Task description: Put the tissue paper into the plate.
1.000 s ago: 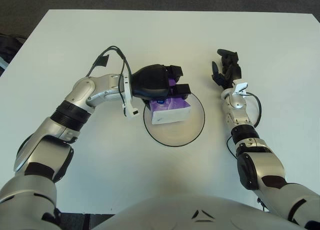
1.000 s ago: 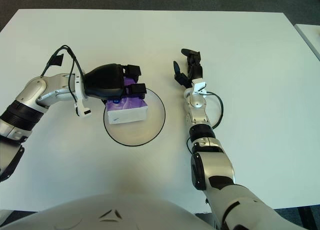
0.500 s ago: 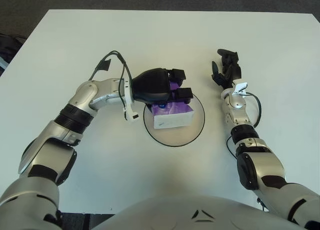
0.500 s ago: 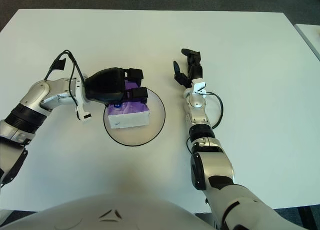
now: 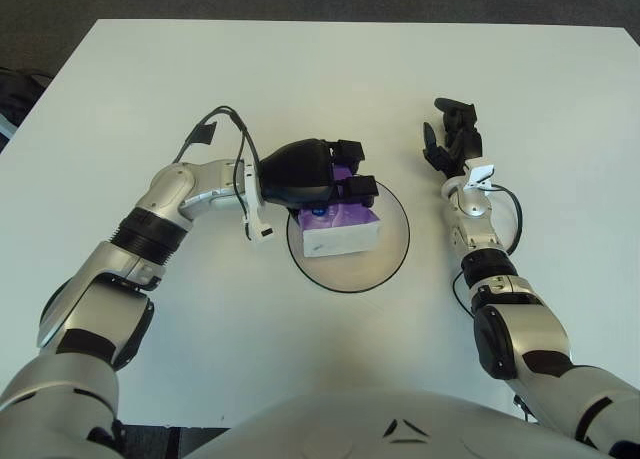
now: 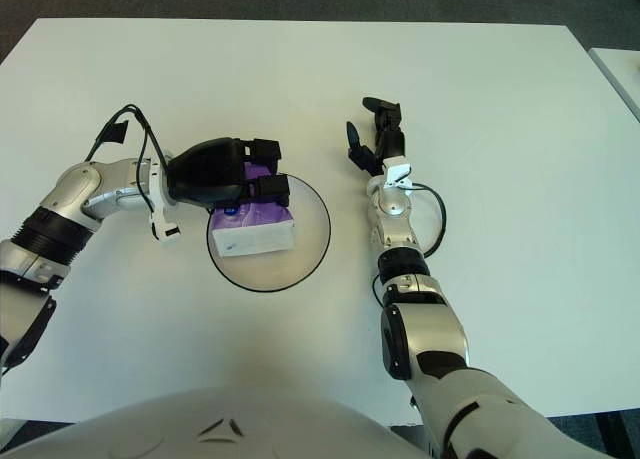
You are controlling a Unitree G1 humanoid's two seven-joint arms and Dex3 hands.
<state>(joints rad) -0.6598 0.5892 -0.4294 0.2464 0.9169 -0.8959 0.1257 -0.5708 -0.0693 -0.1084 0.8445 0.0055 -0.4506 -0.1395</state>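
The tissue paper (image 5: 342, 227), a small purple-and-white pack, lies on the plate (image 5: 392, 254) at frame centre. It looks light, soft and crushable, best taken across its short sides. The left hand (image 5: 318, 173) reaches in from the left, fingers closed around its far end. The right hand (image 5: 450, 139) shows right of the plate, fingers loosely apart.

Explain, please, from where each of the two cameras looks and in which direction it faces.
Left eye view: on the head, facing forward and down at the white table; both arms and the torso show.
Right eye view: beside it, slightly to the right, so everything sits further left in the picture; the same arms show.
Shared: the left hand over the purple tissue pack, which lies on the round plate; the right hand shows to the right of the plate.
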